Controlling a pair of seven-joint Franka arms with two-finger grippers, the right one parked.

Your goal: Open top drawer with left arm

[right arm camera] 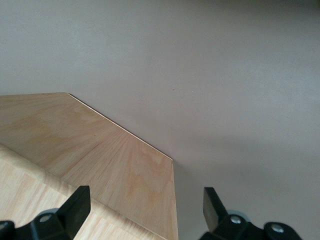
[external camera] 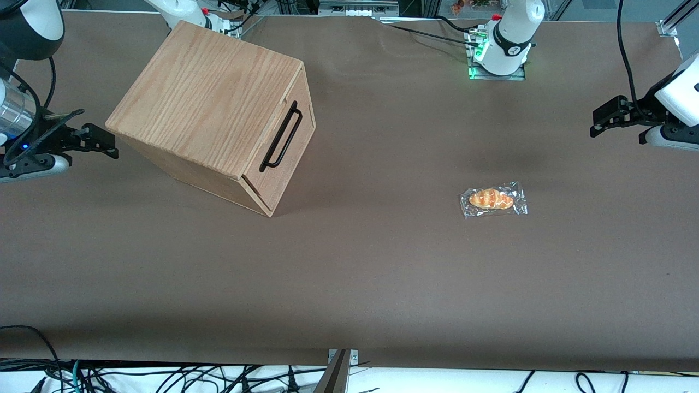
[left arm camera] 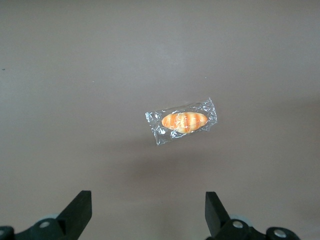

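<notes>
The light oak cabinet (external camera: 207, 103) stands at an angle toward the parked arm's end of the table. Its top drawer (external camera: 292, 164) sits flush and closed, with the long black bar handle (external camera: 281, 136) on its front. My left arm's gripper (external camera: 599, 121) hangs above the table toward the working arm's end, far from the cabinet. In the left wrist view the gripper (left arm camera: 148, 210) is open, with nothing between its black fingers (left arm camera: 80, 212) and the wrapped bread roll on the brown table below. The cabinet's top (right arm camera: 100, 165) shows in the right wrist view.
A small bread roll in a clear wrapper (external camera: 492, 200) lies on the brown table (external camera: 349, 273), between the cabinet and my gripper; it also shows under the wrist camera as the wrapped roll (left arm camera: 183, 121). The left arm's green-lit base (external camera: 499, 60) stands at the table's back edge.
</notes>
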